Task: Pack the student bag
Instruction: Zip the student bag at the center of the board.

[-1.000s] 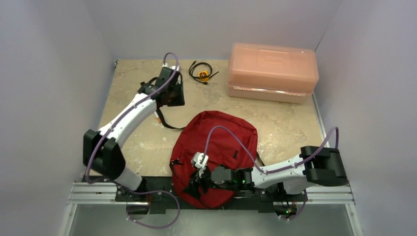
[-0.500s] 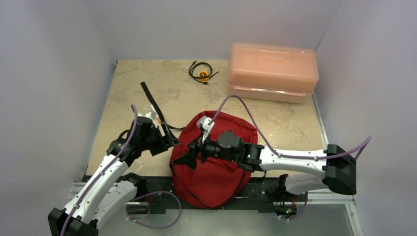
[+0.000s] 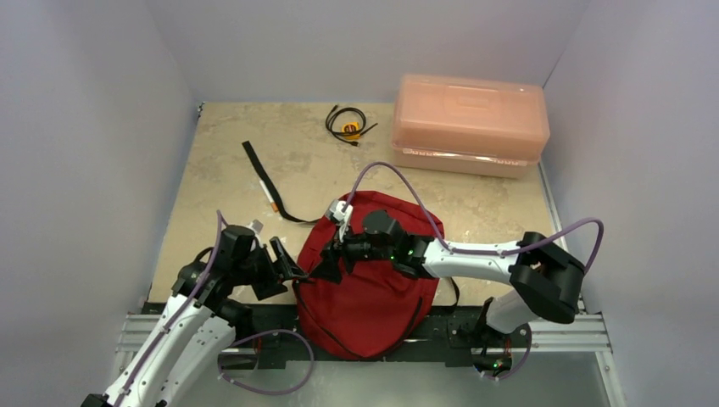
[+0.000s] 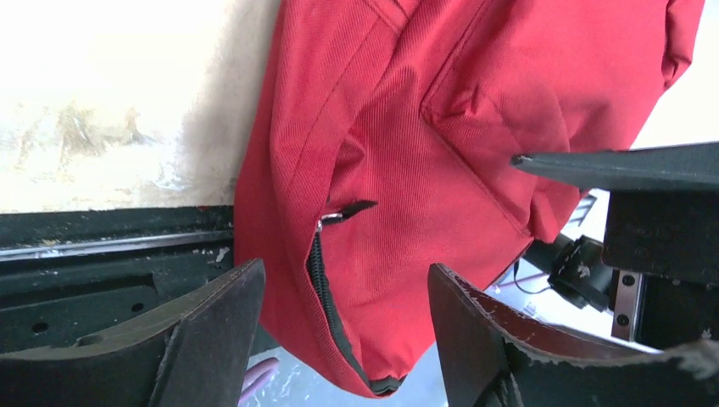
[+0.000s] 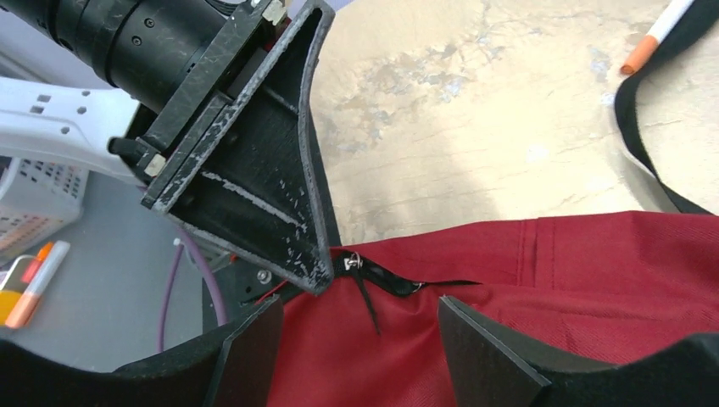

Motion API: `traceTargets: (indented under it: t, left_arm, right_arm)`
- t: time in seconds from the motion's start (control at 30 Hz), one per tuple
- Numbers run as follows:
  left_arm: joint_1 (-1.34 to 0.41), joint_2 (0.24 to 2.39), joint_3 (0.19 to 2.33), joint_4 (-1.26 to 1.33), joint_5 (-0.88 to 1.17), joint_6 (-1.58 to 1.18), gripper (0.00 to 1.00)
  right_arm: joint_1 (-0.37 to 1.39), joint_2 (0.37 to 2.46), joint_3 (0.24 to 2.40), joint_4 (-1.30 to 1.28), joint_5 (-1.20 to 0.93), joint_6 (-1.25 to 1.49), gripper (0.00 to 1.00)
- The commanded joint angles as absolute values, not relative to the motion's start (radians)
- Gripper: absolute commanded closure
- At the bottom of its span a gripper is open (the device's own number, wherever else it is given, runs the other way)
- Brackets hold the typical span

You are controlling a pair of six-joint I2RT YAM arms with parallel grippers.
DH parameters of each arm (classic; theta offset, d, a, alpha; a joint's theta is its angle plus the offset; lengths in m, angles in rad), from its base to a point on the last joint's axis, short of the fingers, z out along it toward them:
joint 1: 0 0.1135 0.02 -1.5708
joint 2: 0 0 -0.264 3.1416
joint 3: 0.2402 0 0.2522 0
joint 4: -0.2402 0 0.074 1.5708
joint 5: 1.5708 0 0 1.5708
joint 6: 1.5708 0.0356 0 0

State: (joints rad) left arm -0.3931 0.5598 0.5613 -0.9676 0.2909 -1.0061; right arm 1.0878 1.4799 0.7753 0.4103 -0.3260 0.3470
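Note:
The dark red student bag (image 3: 366,307) lies flat at the table's near edge, its lower end hanging over the rail. My left gripper (image 3: 292,264) stands open at the bag's left edge, straddling the black zipper (image 4: 326,284) and its pull (image 4: 337,217), touching nothing. My right gripper (image 3: 331,261) faces it from over the bag, open and empty, above two zipper pulls (image 5: 354,263). In the right wrist view a left finger (image 5: 280,195) reaches down beside the pulls on the red bag (image 5: 593,288). The zipper looks partly open along the edge.
A pink translucent box (image 3: 470,123) stands at the back right, with a coiled black cable (image 3: 348,123) to its left. A black strap (image 3: 259,170) and an orange-white pen (image 3: 270,202) lie left of the bag. Black base rails (image 4: 102,254) run under the bag's end.
The left gripper let go of the strap at the back left, opened and came down to the bag's left edge. The right gripper moved from the bag's near end up to that edge.

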Motion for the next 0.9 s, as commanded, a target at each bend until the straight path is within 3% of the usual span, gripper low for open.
traceTargets:
  t: [0.0, 0.13, 0.23, 0.3, 0.43, 0.5, 0.53, 0.63, 0.87]
  left_arm:
    - [-0.393, 0.515, 0.512, -0.997, 0.415, -1.045, 0.33]
    - [-0.394, 0.485, 0.463, -0.963, 0.505, -1.038, 0.53]
    - [-0.393, 0.498, 0.476, -1.049, 0.443, -0.979, 0.64]
    - [-0.394, 0.506, 0.474, -1.052, 0.425, -0.962, 0.65]
    - [-0.394, 0.502, 0.438, -0.958, 0.461, -0.953, 0.86]
    - [-0.393, 0.496, 0.438, -0.932, 0.461, -0.927, 0.91]
    - [-0.394, 0.495, 0.443, -0.935, 0.451, -0.916, 1.0]
    - [-0.393, 0.48, 0.445, -0.924, 0.458, -0.895, 1.0]
    - [-0.394, 0.404, 0.442, -0.916, 0.469, -0.891, 1.0]
  right_arm:
    - [1.088, 1.541, 0.829, 0.42, -0.421, 0.266, 0.31]
    - [1.089, 1.625, 0.887, 0.37, -0.463, 0.201, 0.37]
    - [1.094, 1.664, 0.933, 0.315, -0.454, 0.151, 0.4]
    - [1.11, 1.684, 0.964, 0.269, -0.438, 0.108, 0.4]
    - [1.152, 1.717, 1.009, 0.209, -0.407, 0.05, 0.39]
    - [1.168, 1.73, 1.02, 0.197, -0.395, 0.032, 0.39]
    - [1.173, 1.735, 1.024, 0.194, -0.389, 0.026, 0.39]
    - [1.189, 1.755, 1.04, 0.174, -0.351, 0.012, 0.42]
    - [1.199, 1.76, 1.026, 0.204, -0.184, 0.02, 0.65]
